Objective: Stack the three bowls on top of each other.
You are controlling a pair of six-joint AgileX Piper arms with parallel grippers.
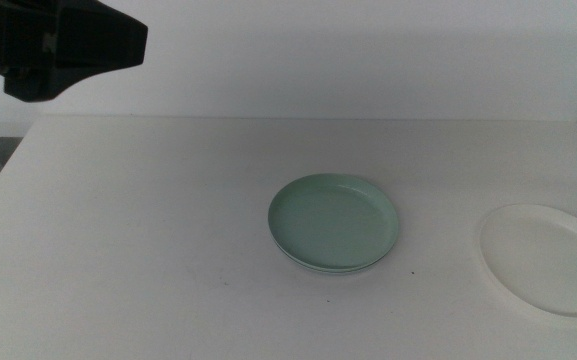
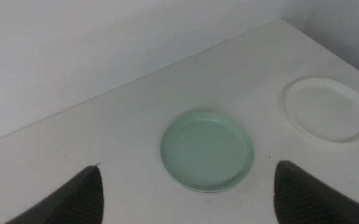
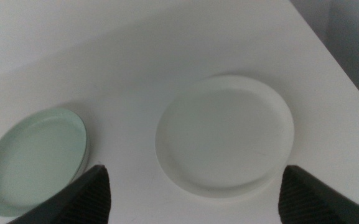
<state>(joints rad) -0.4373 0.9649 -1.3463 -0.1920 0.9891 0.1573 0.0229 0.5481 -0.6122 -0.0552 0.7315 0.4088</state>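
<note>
White bowl (image 1: pixel 543 258) sits alone at table's right side, well apart from mint bowl (image 1: pixel 334 222) w/ a 2nd rim under it at centre, nearer right gripper (image 3: pixel 191 205), jaws spread above it; left gripper (image 2: pixel 188 199) spread too, hovering high.

We see a white table (image 1: pixel 168 230) filling most of the middle view, its matte top evenly lit and showing only soft, faint shadows. We count 2 tiny dark specks on the surface near its front half. Behind the table's far edge rises a plain white wall (image 1: pixel 368 50), bare and without visible seams. At the far left, beyond the table's edge, we make out a strip of darker grey floor and a pale ledge. In the right wrist view, a dark grey area (image 3: pixel 353 37) lies past the table's side edge.
</note>
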